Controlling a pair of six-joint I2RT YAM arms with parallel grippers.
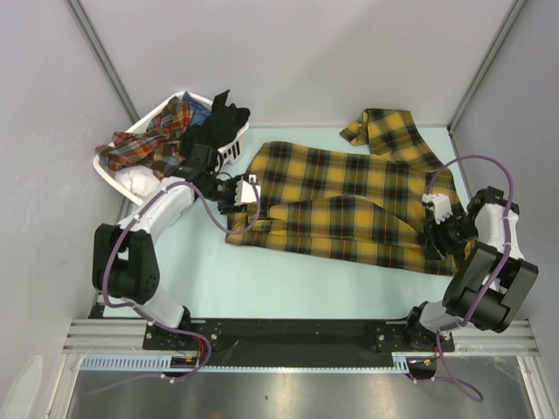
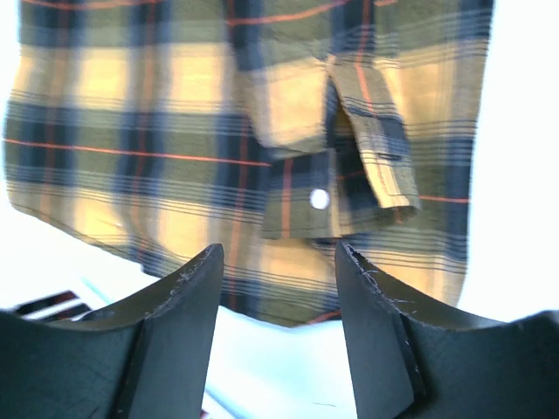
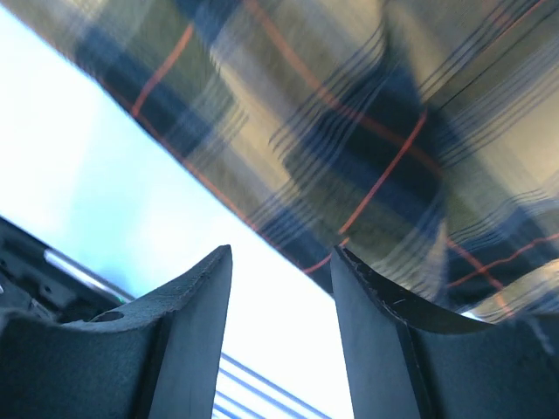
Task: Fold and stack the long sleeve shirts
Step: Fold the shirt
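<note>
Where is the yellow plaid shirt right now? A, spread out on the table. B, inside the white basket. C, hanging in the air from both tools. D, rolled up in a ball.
A: the yellow plaid shirt lies spread out on the table, outside the white basket.

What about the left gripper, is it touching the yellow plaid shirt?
Cannot tell. In the left wrist view the left gripper stands open with its fingertips overlapping the yellow plaid shirt, but resting on it or hovering above looks the same.
</note>
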